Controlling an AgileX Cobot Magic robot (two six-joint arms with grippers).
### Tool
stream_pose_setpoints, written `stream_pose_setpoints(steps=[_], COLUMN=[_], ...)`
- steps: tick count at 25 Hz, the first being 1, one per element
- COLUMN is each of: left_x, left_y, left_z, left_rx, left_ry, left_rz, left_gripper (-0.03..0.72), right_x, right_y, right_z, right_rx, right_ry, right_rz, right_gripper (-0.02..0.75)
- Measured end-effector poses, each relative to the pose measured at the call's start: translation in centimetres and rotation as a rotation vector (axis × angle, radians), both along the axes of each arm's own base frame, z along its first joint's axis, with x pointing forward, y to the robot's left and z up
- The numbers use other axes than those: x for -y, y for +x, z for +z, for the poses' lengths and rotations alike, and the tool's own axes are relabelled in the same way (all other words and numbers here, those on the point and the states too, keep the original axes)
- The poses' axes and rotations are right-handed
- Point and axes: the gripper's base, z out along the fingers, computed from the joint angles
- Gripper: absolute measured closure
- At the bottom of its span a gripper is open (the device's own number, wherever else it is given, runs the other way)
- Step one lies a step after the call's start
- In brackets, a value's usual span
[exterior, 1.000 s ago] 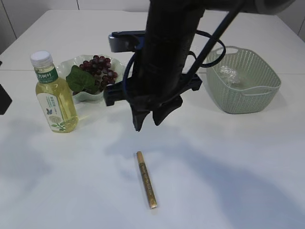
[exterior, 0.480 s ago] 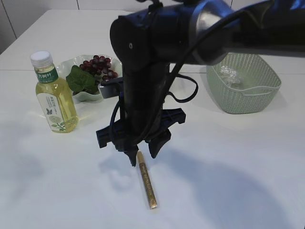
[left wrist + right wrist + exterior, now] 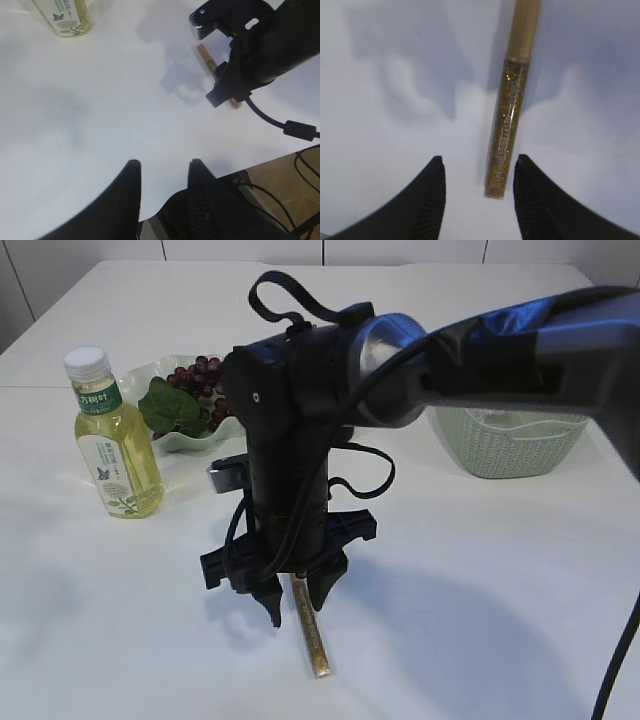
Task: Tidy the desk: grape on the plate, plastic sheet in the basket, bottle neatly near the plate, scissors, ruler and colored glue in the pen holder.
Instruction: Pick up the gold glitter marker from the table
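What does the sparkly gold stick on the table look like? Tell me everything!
The glitter glue tube is a thin, clear plastic stick full of gold sparkles, with a plain gold cap at one end and tiny printing along its side. It lies flat on the white table, nothing else beside it. The right gripper hangs right over it, its black fingers open on either side of the tube's end, not squeezing it yet.

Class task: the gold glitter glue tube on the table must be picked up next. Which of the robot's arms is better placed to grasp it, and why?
The right. Its gripper is open with its fingers either side of the glue tube lying on the table. The left gripper hangs open well away, over bare table.
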Motion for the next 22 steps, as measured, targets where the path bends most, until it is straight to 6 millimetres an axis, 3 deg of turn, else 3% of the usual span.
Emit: stream_pose_setpoints(steps=[3,8,22], left_x=[0.0,-0.2,-0.4], left_y=[-0.1,-0.3,-0.8], left_z=[0.0,0.3,0.6], left_rx=[0.002,0.010,0.022], left_ry=[-0.001,-0.012,-0.021], left_rz=[0.000,-0.001,-0.003], left_gripper=[0.449,0.449,0.449], right_x=[-0.3,-0.6,1.1], right_y=[0.3,0.8,2.5], right_z=[-0.9,-0.8,-0.7], right_rx=[-0.010,0.014,0.022], right_ry=[-0.008,-0.006,-0.013], right_rz=[-0.002,-0.012,-0.070], right_gripper=[0.372,0.372,0.372])
